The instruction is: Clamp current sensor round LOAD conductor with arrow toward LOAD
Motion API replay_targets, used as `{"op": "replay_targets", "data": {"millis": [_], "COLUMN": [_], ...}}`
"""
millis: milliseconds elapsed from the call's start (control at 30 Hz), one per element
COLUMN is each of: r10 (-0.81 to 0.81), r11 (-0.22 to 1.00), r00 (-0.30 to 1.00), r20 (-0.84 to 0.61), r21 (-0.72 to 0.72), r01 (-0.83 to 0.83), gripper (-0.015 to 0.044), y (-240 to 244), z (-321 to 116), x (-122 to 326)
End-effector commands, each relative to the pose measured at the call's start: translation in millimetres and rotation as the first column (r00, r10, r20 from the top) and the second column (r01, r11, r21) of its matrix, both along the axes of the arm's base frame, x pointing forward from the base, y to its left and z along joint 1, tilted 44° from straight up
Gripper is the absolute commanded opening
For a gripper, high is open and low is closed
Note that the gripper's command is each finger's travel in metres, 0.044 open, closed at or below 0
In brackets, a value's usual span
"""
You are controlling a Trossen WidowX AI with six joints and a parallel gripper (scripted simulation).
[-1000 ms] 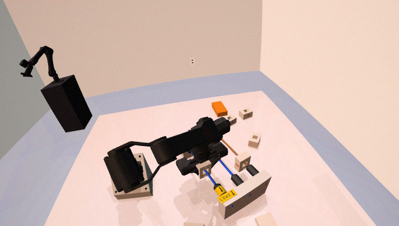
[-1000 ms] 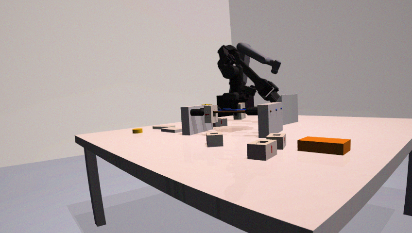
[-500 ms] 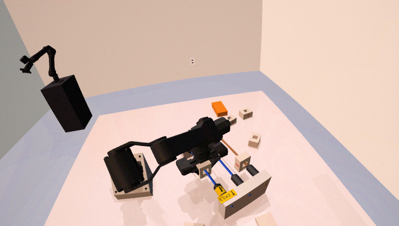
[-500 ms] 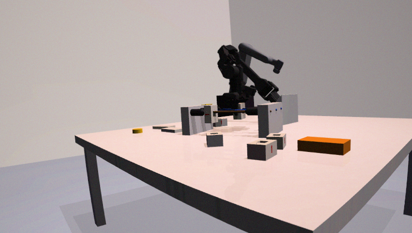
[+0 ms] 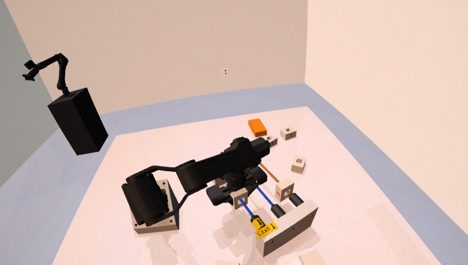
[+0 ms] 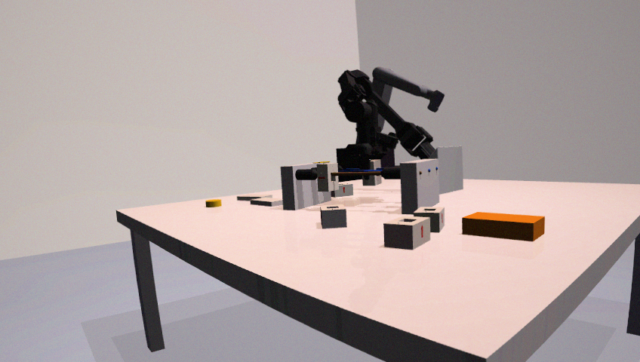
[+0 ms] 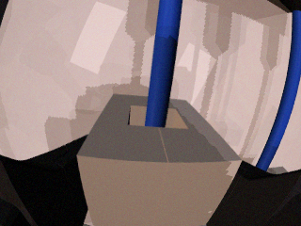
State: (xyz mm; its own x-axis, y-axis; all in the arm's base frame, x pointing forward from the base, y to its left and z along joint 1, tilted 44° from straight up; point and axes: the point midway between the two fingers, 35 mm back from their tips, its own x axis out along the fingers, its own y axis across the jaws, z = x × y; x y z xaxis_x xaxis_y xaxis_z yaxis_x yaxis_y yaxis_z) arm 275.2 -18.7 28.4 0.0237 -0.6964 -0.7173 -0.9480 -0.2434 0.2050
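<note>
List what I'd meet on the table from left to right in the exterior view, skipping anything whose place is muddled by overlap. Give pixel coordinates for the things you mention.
Yellow disc (image 6: 213, 204) → two flat slabs (image 5: 312, 257) (image 6: 253, 197) → left upright panel (image 5: 285, 233) (image 6: 288, 192) → right upright panel (image 6: 409, 188) → orange block (image 5: 256, 127) (image 6: 500, 224)

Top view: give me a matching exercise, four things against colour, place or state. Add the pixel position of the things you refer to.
1. Claw (image 5: 241, 193)
2. Brick (image 5: 257, 127) (image 6: 503, 225)
3. LOAD tag (image 5: 266, 229)
4. Held sensor (image 5: 235, 202) (image 7: 155, 188)

A. yellow
B. around a blue conductor
C. shut on a sensor
D. orange

1-C, 2-D, 3-A, 4-B
</note>
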Motion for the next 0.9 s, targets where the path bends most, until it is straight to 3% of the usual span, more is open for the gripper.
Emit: {"op": "replay_targets", "data": {"millis": [0,867], "r10": [-0.002,0.027], "r11": [1.000,1.000], "r00": [1.000,0.999], "r20": [0.008,0.029], "r21": [0.004,0.012], "r01": [0.002,-0.028], "gripper": [0.0000,0.0000], "y": [2.7,-0.6], "z": [2.6,1.0], "x": [0.4,-3.4]}}
